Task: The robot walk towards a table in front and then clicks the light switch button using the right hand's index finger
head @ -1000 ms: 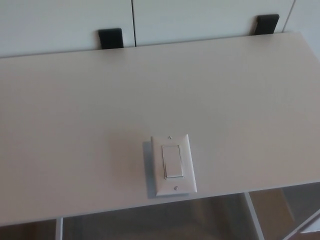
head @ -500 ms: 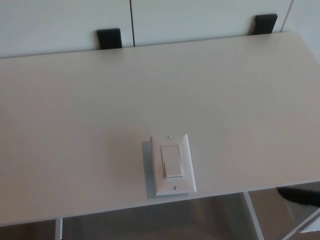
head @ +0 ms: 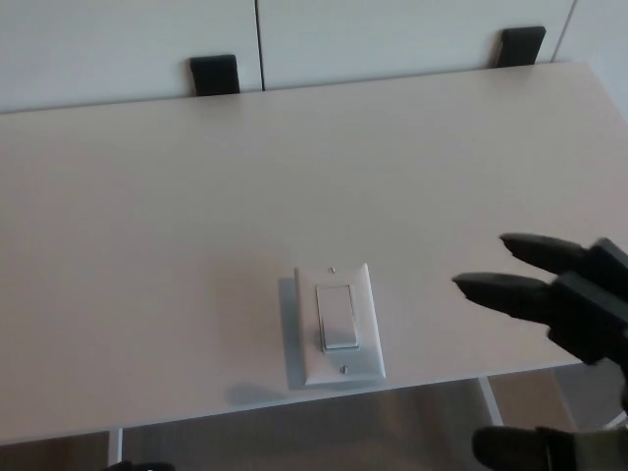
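The robot's black right hand [head: 569, 314], fingers [head: 500, 290] spread, hovers right of a white rectangular rocker light switch [head: 339, 322] on the pale desk [head: 147, 226].

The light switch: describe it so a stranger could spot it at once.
Start with the wide white table. Near its front edge, slightly right of centre, lies the light switch: a white plate with a rocker and two small screws. It is the only thing lying on the table; the black right hand is beside it.
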Robot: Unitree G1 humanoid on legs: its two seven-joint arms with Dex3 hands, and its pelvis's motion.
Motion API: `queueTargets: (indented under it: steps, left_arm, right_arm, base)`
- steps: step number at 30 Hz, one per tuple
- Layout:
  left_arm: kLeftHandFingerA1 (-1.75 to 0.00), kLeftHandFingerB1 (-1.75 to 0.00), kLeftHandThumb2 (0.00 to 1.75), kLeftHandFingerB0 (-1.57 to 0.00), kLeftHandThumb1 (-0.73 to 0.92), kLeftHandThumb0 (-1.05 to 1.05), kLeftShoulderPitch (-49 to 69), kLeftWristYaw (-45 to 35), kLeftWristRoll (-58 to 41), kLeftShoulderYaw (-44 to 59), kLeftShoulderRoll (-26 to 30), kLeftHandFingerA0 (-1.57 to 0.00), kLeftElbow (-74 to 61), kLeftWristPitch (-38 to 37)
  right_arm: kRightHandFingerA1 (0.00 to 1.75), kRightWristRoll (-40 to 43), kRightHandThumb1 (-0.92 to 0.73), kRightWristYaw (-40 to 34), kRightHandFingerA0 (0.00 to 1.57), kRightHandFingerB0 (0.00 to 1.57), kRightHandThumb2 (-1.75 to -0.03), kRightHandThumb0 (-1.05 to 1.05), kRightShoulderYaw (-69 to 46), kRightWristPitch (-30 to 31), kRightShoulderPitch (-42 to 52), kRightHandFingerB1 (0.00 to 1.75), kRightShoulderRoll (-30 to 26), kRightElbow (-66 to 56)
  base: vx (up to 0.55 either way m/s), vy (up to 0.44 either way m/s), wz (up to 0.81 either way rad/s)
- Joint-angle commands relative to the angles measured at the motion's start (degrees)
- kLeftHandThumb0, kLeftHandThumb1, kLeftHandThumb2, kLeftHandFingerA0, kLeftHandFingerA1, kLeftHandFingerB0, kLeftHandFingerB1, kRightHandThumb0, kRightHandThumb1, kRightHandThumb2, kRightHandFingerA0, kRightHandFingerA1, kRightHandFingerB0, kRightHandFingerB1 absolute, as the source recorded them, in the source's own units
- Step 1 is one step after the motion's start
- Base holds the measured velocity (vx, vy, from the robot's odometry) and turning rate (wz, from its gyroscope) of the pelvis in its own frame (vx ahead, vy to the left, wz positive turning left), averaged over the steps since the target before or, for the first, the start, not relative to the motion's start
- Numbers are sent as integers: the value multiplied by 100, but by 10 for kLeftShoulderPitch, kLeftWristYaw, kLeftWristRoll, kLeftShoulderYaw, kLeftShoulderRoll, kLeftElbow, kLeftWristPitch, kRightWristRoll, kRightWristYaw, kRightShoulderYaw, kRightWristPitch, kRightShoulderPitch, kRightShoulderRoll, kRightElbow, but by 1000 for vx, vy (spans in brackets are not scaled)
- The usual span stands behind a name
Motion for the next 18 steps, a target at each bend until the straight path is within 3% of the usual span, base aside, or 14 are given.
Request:
queueTargets:
  steps: [1, 2, 4, 11, 12, 13, 15, 16, 18]
  left_arm:
    - [-58, -49, 91, -16, 49, -15, -8, -9, 11, -10, 14, -34, -22, 55]
    - [-58, -49, 91, -16, 49, -15, -8, -10, 11, -10, 14, -35, -22, 55]
    - [-57, -49, 91, -15, 49, -15, -6, -11, 12, -14, 14, -34, -26, 56]
    - [-57, -49, 91, -16, 50, -14, -11, -11, 16, -19, 15, -33, -24, 55]
    - [-57, -49, 91, -16, 50, -14, -11, -12, 16, -19, 16, -33, -25, 56]
    - [-57, -49, 91, -16, 50, -14, -11, -11, 16, -19, 17, -33, -25, 57]
    - [-57, -49, 91, -15, 50, -14, -8, -10, 16, -20, 16, -33, -31, 61]
    - [-58, -49, 91, -16, 49, -14, -9, -9, 15, -20, 16, -34, -31, 61]
    - [-58, -49, 91, -16, 49, -15, -9, -11, 13, -19, 17, -34, -28, 57]
  right_arm:
    - [46, -411, -57, 53, 23, 46, -58, -84, 101, 65, -175, 35, -36, 75]
    - [52, -418, -47, 56, 18, 41, -86, -85, 109, 71, -183, 47, -36, 85]
    - [50, -440, -45, 44, 25, 42, -83, -84, 129, 84, -201, 46, -37, 114]
    - [49, -501, -47, 14, 23, 42, -84, -85, 185, 137, -225, 47, -32, 182]
    - [42, -512, -58, 5, 25, 47, -59, -85, 193, 143, -226, 37, -34, 192]
    - [47, -529, -49, 1, 16, 36, -86, -86, 204, 153, -228, 47, -36, 204]
    - [47, -546, -50, -2, 13, 34, -87, -86, 216, 164, -228, 47, -39, 214]
    - [41, -554, -61, 0, 19, 42, -59, -85, 223, 172, -228, 38, -39, 220]
    - [40, -563, -61, -6, 21, 42, -59, -85, 236, 186, -229, 38, -39, 238]
  base:
    - [0, 0, 0]
    - [0, 0, 0]
    - [0, 0, 0]
    - [0, 0, 0]
    - [0, 0, 0]
    - [0, 0, 0]
    - [0, 0, 0]
    - [0, 0, 0]
    - [0, 0, 0]
